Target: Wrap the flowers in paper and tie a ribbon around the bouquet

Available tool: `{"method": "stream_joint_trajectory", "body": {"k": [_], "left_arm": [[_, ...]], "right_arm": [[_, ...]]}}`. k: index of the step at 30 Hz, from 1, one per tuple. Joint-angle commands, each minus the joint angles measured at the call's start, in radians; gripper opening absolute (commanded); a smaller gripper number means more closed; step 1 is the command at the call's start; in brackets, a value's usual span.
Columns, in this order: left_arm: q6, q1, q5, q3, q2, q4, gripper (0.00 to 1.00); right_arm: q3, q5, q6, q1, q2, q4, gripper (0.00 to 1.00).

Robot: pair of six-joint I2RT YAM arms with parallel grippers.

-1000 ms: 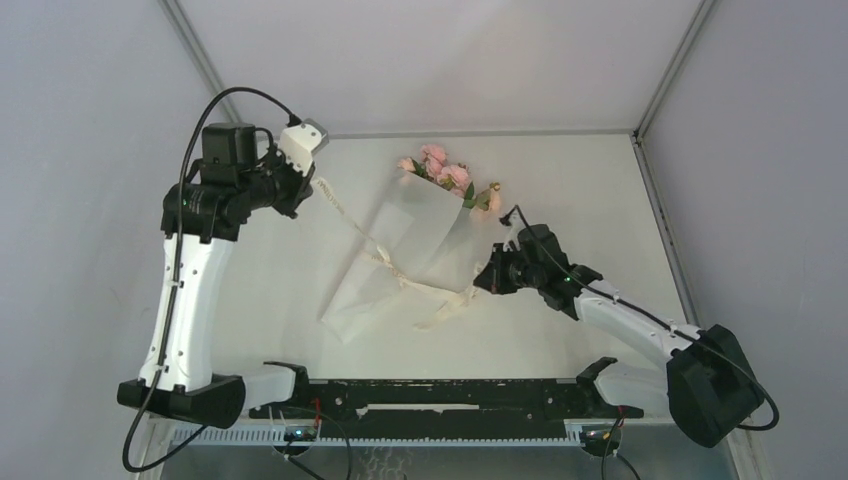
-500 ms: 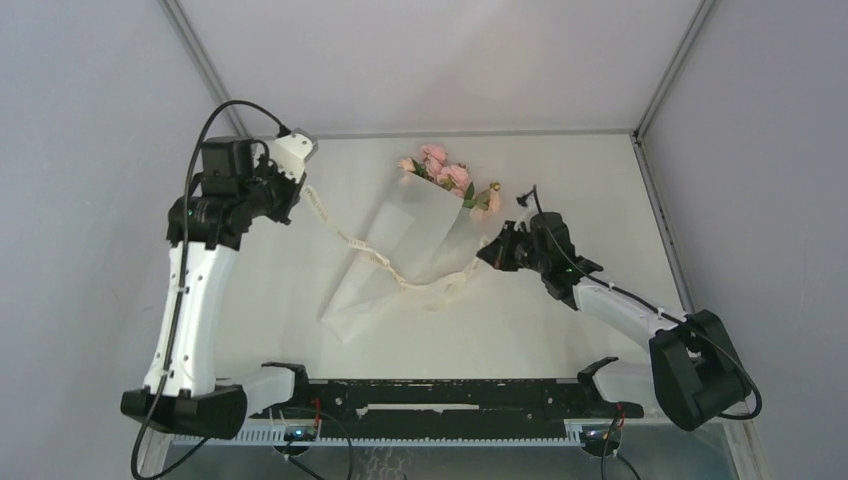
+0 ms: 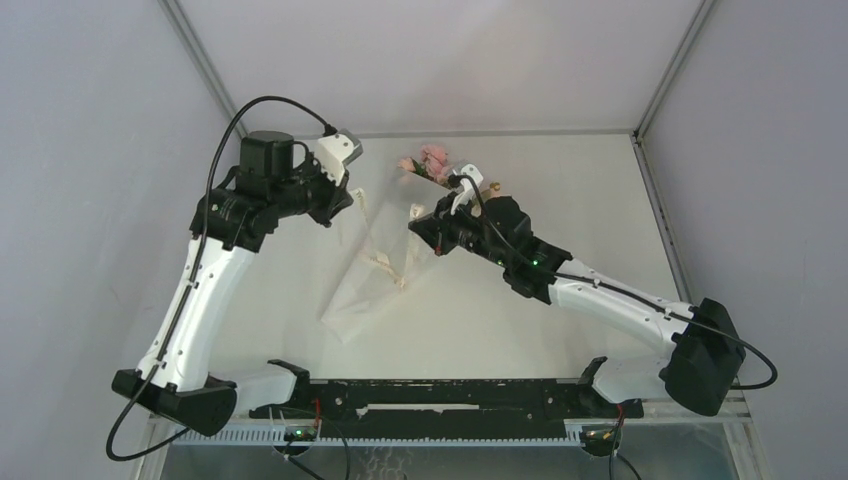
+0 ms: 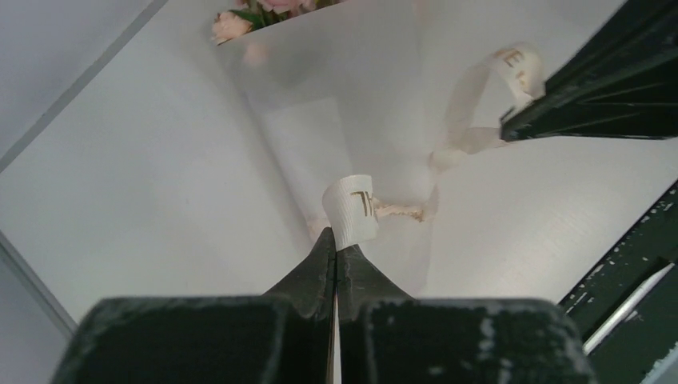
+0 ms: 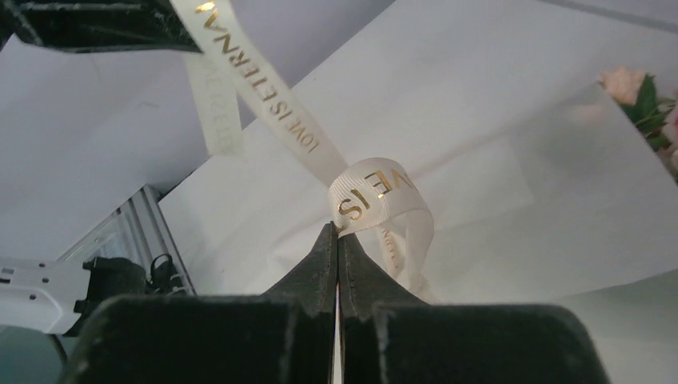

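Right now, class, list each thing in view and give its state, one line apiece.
left gripper: shut on the ribbon
right gripper: shut on the ribbon
ribbon: lifted between both grippers, looped
paper: rolled into a cone, lying flat
flowers: heads poking out of the cone

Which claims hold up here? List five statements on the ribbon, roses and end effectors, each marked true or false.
1. The left end effector is shut on the ribbon. True.
2. The right end effector is open and holds nothing. False: it is shut on a loop of the ribbon.
3. The ribbon carries gold lettering. True.
4. The roses lie loose, unwrapped. False: they sit in the translucent paper cone, blooms showing at its far end.
5. The two end effectors touch each other. False: they hold separate stretches of ribbon, apart.
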Motion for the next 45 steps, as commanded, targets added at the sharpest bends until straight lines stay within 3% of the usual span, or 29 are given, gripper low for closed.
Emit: {"method": "stream_joint_trajectory", "body": {"k": [1, 21, 26, 28, 29, 31, 33, 36, 39, 45], "left_arm": [[-0.042, -0.021, 0.038, 0.041, 0.001, 0.023, 0.00], [-0.041, -0.079, -0.014, 0.089, 0.038, 0.004, 0.00], [-0.029, -0.108, -0.058, 0.041, 0.056, 0.054, 0.00], [0.020, 0.045, -0.206, -0.095, 0.067, 0.204, 0.00], [0.024, 0.183, -0.243, -0.169, 0.088, 0.265, 0.00], [0.080, 0.450, -0.277, -0.266, 0.149, 0.310, 0.00], [0.142, 0.641, -0.281, -0.374, 0.155, 0.375, 0.00], [0.219, 0.836, -0.294, -0.499, 0.117, 0.480, 0.00], [0.291, 0.896, -0.251, -0.550, 0.108, 0.483, 0.00], [0.356, 0.896, -0.202, -0.617, 0.127, 0.454, 0.00]], "right_arm": [[0.035, 0.054, -0.063, -0.004, 0.014, 0.016, 0.00], [0.164, 0.035, -0.118, 0.035, 0.104, -0.060, 0.00], [0.247, 0.030, -0.122, 0.039, 0.167, -0.110, 0.00], [0.247, 0.162, -0.042, -0.102, 0.136, -0.234, 0.00], [0.154, 0.155, 0.060, -0.271, 0.068, -0.223, 0.00], [-0.185, 0.009, 0.297, -0.683, -0.162, -0.096, 0.00], [-0.405, -0.111, 0.430, -1.076, -0.278, -0.038, 0.00], [-0.557, -0.221, 0.473, -1.447, -0.310, -0.003, 0.00], [-0.589, -0.259, 0.463, -1.563, -0.227, 0.039, 0.00], [-0.565, -0.249, 0.435, -1.596, -0.053, 0.107, 0.00]]}}
